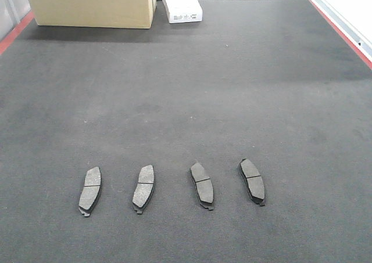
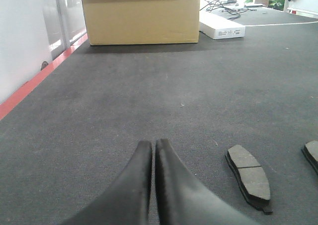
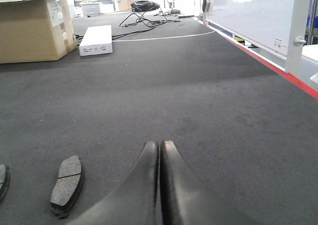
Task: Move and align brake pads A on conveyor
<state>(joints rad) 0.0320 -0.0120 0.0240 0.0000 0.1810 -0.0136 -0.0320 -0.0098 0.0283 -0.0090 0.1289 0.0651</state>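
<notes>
Several dark-grey brake pads lie in a row across the near part of the charcoal conveyor belt: far left pad, second pad, third pad, far right pad. Neither gripper shows in the front view. My left gripper is shut and empty, low over the belt, with one pad to its right and the end of another at the frame edge. My right gripper is shut and empty, with a pad to its left.
A cardboard box and a white carton stand at the belt's far end. Red strips run along both edges. A white panel with a handle borders the right side. Cables lie beyond the carton.
</notes>
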